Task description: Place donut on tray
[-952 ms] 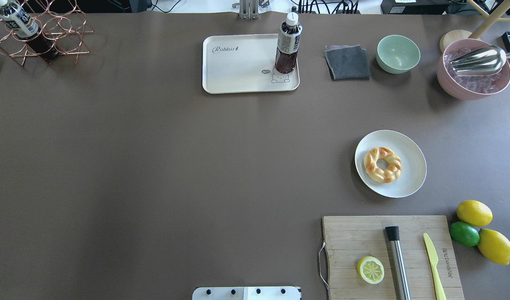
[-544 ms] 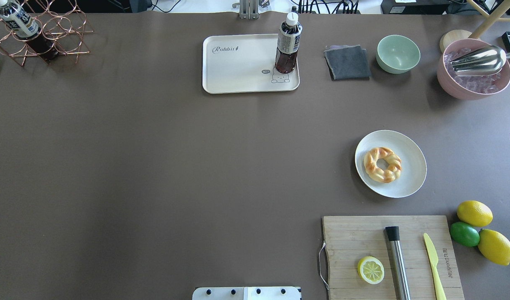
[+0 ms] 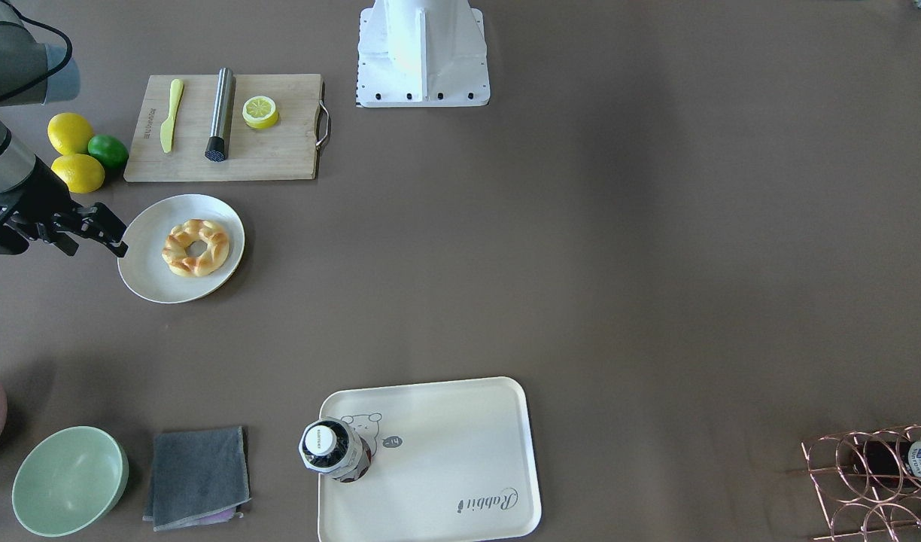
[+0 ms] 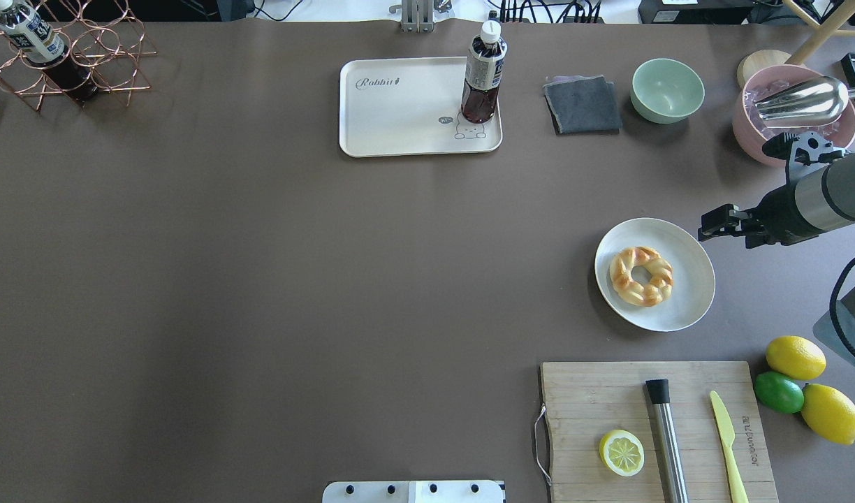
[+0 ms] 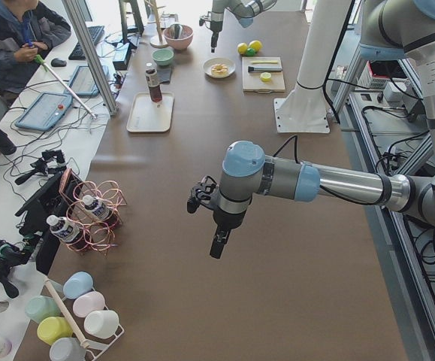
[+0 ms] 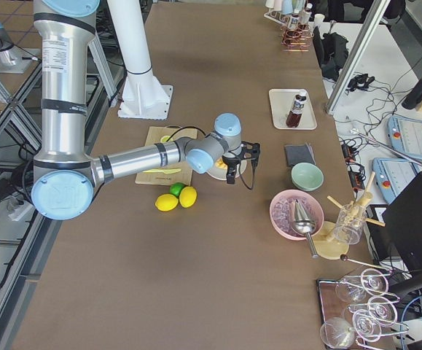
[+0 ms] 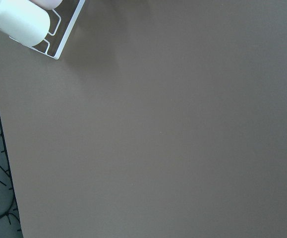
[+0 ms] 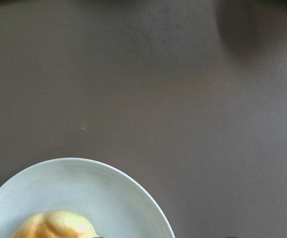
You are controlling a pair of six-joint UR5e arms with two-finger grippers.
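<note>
Donut (image 4: 641,276), judged light and soft, lies on the plate (image 4: 687,297) at right, well apart from the far tray (image 4: 399,105); right gripper (image 4: 708,225), jaws spread, hovers beside the plate; pinch one braided side gently; left gripper (image 5: 217,248) state cannot be told.

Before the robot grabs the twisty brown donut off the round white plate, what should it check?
1. Golden-brown braided donut lies uncovered on the round off-white plate: ok.
2. Right gripper centred over the donut: not ok, it is by the plate's edge.
3. Right gripper's jaws open: ok.
4. Cream-white rectangular tray has bare room: ok.
5. Dark bottle with white cap away from that room: ok, it stands at one corner.
</note>
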